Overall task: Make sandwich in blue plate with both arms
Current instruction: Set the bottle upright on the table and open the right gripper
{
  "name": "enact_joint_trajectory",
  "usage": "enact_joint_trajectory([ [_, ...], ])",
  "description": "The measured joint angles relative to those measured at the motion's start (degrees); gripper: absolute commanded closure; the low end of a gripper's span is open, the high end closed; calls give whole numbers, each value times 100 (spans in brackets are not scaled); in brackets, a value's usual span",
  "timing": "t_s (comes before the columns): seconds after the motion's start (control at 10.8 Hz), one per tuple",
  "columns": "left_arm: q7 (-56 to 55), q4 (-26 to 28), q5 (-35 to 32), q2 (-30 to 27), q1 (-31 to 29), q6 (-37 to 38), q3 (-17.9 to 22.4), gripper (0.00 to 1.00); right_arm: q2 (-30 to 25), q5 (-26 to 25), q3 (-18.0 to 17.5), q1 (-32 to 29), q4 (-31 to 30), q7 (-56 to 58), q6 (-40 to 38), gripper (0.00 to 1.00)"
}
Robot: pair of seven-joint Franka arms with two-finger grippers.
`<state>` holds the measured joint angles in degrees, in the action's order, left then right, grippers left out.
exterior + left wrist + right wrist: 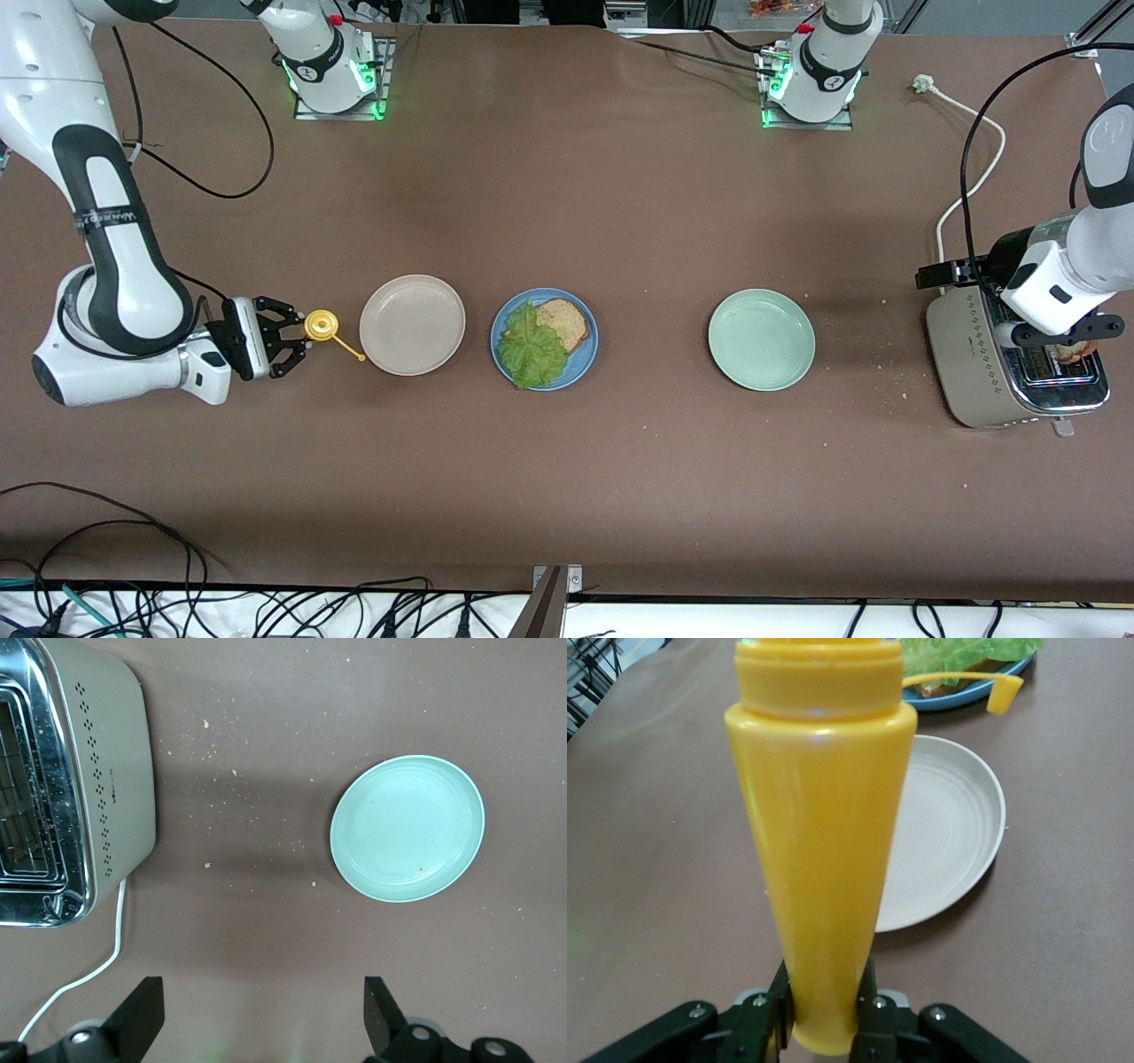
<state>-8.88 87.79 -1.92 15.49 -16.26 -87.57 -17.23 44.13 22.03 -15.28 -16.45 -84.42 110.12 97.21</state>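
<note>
Blue plate point(586, 356): round, matte, shallow-rimmed; set mid-worktop between the beige plate point(412, 324) and the pale green plate point(761, 339).
Sandwich, unfinished: crinkly green lettuce leaf point(530, 348) laid over one speckled brown bread slice point(567, 322) on the blue plate; no top slice is seen.
Right tool point(295, 338): pinched on a smooth, tapering yellow squeeze bottle point(822, 842), beside the beige plate at the right arm's end; the grip itself is shown in the front and right wrist views.
Left tool point(261, 1014): fingers spread wide, nothing held, over the toaster point(974, 368).
Toaster: beige perforated shell, chrome top; a browned slice in the slot is seen from the front only.
Worktop point(620, 204): brown, crumb-strewn.
</note>
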Motion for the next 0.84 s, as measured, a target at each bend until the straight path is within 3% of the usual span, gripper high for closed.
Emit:
enact_joint_trajectory([
  [0.28,0,6,0,2,0,0,1,1,413,250,-11,-163,118,659,13,100],
  [0.56,2,6,0,2,0,0,0,1,870,268,-252,-461,233,1086,15,100],
  [0.84,2,10,0,4,0,0,1,1,1399,327,-534,-801,450,1377,-60,87],
])
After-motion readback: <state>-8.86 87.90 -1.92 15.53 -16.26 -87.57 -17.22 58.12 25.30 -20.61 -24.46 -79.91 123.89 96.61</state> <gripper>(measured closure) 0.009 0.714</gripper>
